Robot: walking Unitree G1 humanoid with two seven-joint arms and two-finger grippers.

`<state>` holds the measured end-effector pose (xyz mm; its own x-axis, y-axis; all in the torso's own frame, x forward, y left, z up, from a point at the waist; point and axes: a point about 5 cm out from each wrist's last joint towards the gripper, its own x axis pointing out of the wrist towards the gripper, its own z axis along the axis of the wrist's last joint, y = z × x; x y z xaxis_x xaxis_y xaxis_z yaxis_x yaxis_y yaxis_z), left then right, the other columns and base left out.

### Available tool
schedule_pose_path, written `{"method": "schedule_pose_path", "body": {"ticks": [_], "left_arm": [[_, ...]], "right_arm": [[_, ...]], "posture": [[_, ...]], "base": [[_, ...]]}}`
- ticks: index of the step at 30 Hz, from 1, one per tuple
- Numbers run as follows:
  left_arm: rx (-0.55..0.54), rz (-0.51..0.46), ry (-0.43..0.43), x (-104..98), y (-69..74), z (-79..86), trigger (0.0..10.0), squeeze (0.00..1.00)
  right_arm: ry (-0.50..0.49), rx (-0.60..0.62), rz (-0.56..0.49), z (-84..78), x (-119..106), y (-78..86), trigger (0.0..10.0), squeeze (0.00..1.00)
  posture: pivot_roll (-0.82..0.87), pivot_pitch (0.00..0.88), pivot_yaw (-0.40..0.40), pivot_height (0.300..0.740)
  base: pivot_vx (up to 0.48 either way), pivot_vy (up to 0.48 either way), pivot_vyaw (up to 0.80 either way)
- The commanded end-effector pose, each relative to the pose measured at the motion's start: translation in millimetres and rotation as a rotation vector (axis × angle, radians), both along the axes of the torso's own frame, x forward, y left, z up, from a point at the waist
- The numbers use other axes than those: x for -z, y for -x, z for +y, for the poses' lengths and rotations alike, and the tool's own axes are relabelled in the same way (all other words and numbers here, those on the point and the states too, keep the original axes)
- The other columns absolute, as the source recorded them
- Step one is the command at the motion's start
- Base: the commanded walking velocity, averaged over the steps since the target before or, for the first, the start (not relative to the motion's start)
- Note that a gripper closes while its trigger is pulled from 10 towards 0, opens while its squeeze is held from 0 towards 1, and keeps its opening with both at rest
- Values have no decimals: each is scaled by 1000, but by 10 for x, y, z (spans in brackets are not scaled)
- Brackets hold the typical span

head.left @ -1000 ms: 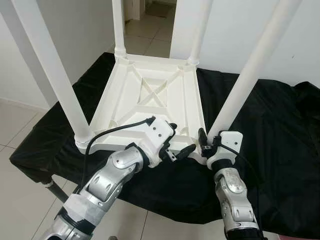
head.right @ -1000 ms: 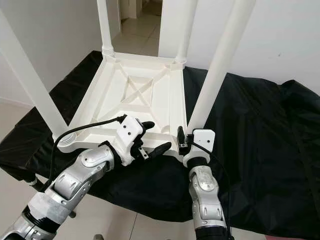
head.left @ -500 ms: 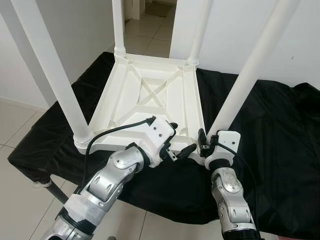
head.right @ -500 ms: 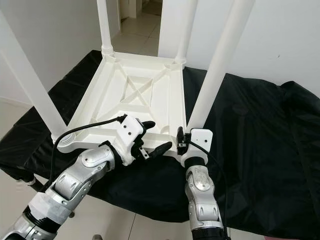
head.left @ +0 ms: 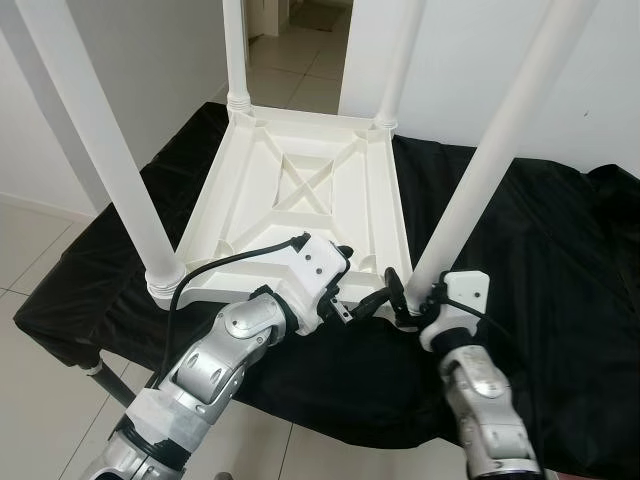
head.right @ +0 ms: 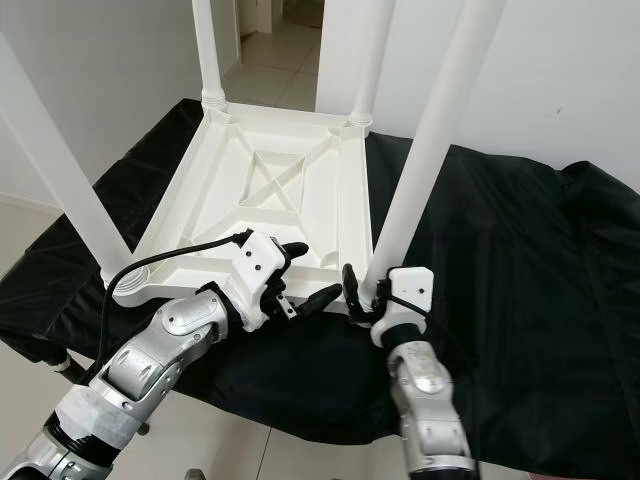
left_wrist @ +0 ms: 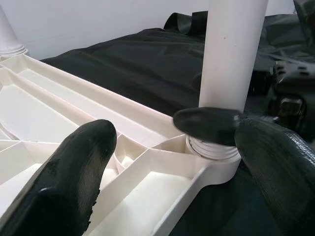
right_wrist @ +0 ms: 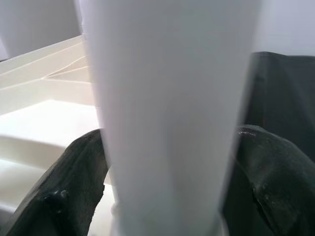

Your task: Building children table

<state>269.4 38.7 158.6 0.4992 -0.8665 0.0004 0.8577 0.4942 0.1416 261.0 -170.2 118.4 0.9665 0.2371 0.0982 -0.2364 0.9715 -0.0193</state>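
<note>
A white plastic children's table (head.left: 300,190) lies upside down on a black cloth (head.left: 560,250), with its legs pointing up. My right gripper (head.left: 415,300) is open around the near right leg (head.left: 490,160) just above its threaded base. In the right wrist view that leg (right_wrist: 167,113) sits loosely between both fingers (right_wrist: 64,191). My left gripper (head.left: 362,280) is open and straddles the near edge of the tabletop beside that corner. The left wrist view shows its fingers (left_wrist: 64,182) spread wide before the leg (left_wrist: 231,54).
The near left leg (head.left: 100,150) and the two far legs (head.left: 235,50) stand tall around the work area. White walls and an open doorway (head.left: 310,20) lie behind. The cloth's front edge drops to a tiled floor (head.left: 30,270).
My right wrist has swung to the right around the leg's base, and its finger now reaches further round the leg's left side. The left arm has stayed put.
</note>
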Motion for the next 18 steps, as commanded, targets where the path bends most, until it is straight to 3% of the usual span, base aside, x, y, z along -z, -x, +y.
{"method": "schedule_pose_path", "body": {"ticks": [1,15,16,18], "left_arm": [[87,6,-25,31,24,-3,10000,0],[95,-13,-27,-22,-41,-23,10000,0],[94,-15,-27,-28,-47,-22,10000,0],[93,-17,-28,-31,-51,-20,10000,0]], "right_arm": [[-6,-35,4,-31,-5,-5,10000,0],[76,-368,35,-116,-53,-232,10000,0],[87,-395,52,-110,-31,-262,3255,0],[95,-413,65,-106,-15,-282,3255,0]], "posture": [[-66,0,-47,740],[-58,0,-25,740],[-54,0,-28,740],[-51,0,-29,740]], "base": [[0,0,0],[0,0,0],[0,0,0],[0,0,0]]}}
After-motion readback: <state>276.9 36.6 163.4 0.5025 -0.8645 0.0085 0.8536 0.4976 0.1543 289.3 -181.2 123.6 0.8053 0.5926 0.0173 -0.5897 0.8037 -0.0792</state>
